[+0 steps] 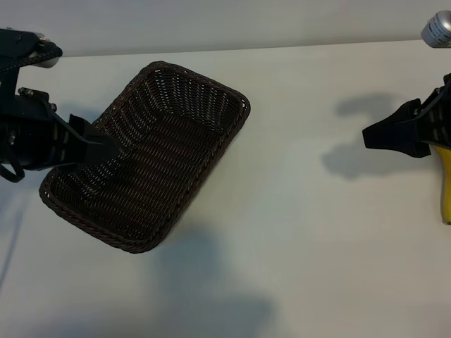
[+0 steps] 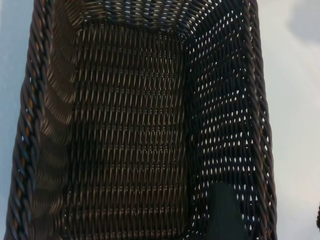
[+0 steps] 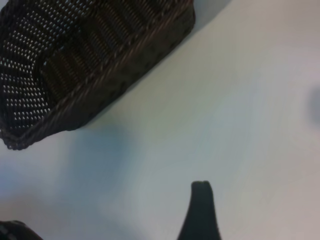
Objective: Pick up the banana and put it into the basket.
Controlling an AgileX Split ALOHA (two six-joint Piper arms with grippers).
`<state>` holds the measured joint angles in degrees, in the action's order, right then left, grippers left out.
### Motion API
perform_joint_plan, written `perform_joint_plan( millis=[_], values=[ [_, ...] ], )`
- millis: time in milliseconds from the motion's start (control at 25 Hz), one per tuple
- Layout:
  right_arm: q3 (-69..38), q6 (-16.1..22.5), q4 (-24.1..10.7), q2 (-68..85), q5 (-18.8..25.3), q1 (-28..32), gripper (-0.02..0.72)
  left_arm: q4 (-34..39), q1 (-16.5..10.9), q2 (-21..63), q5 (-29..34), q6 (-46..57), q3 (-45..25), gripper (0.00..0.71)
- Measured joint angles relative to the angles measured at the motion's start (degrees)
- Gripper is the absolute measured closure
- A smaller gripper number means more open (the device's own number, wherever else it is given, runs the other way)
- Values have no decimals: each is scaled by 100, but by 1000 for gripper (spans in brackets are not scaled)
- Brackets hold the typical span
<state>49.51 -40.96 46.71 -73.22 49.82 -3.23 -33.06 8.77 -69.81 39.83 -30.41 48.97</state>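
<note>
On the white table [image 1: 296,232], the basket [image 1: 151,155] lies tilted toward the exterior view's left half, and its woven floor shows nothing inside it in any view. The banana [image 1: 445,184] sits at the far right edge of that view, well apart from the basket, with only a yellow strip of it showing below the right gripper [image 1: 384,136]; the rest is hidden behind the gripper and cut off by the frame. I cannot tell from this strip whether the banana rests on the table or is already lifted, nor whether anything touches it. The right gripper hangs over bare table beside the banana, pointing toward the basket; its jaws stand wide apart, and the right wrist view shows one finger [image 3: 201,212] over empty tabletop with nothing between the jaws. The left gripper [image 1: 106,148] is over the basket's near-left part, its jaws fairly wide too, and one dark finger [image 2: 227,212] shows just inside the basket's side wall; whether it presses the wicker I cannot say. As I judge it, the task is barely begun: the banana has yet to be grasped, carried across the open stretch of table, and set down in the basket.
</note>
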Motion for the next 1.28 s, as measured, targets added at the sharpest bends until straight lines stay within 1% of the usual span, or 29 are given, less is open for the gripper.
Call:
perform_joint_plan(
  millis=[520,600,720,880,960,1000,1160,1280],
  values=[
    [0,10,0,0,0,0,118,-11,0,0,-63,11,0,239],
    [0,10,0,0,0,0,118,-11,0,0,-32,193,0,239],
    [0,10,0,0,0,0,118,16,0,7,198,885,0,239],
    [0,10,0,0,0,0,118,396,0,24,609,2355,0,239],
    [0,17,0,0,0,0,118,765,0,24,747,3310,4,239],
    [0,22,0,0,0,0,118,1077,0,24,796,3763,4,239],
    [0,69,0,0,11,0,118,2075,0,24,816,5529,4,239],
    [0,87,0,0,17,0,118,2505,0,24,804,6538,4,239]
  ],
)
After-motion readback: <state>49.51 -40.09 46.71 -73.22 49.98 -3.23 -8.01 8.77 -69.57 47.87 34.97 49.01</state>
